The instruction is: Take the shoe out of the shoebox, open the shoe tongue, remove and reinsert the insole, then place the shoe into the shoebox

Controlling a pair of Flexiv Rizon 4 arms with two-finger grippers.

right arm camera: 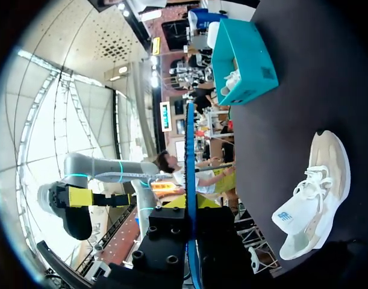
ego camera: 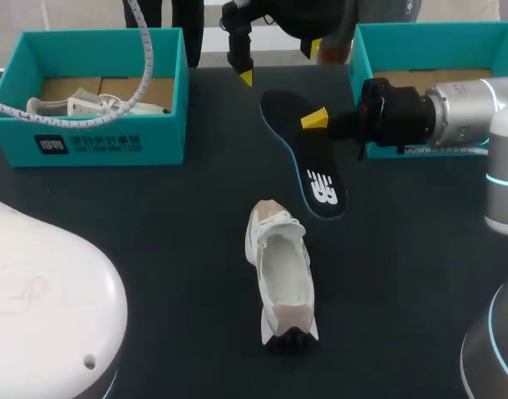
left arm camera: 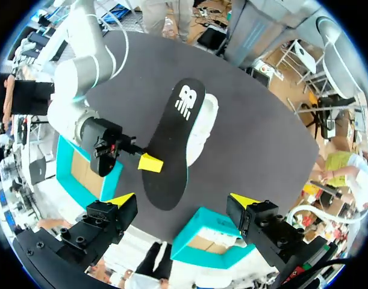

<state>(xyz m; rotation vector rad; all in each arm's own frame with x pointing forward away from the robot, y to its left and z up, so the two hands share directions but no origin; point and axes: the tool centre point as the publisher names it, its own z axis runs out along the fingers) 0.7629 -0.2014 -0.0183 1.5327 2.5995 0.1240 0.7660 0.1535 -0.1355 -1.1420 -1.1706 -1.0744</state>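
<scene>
A: Table (ego camera: 154,224) first: 2 teal boxes at the back, left box (ego camera: 112,137) and right box (ego camera: 420,46). Shoe (ego camera: 280,278) sits out mid-table, mouth up, likely for refitting

B: Insole (ego camera: 312,166) is out, pinched at its edge by the right gripper (ego camera: 316,120), held just beyond the shoe, probably to slide back in. Left gripper (left arm camera: 182,201) spread wide, holding nothing

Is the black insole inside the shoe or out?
Out. The right tool holds the black insole, apart from the white shoe lying on the table.
</scene>
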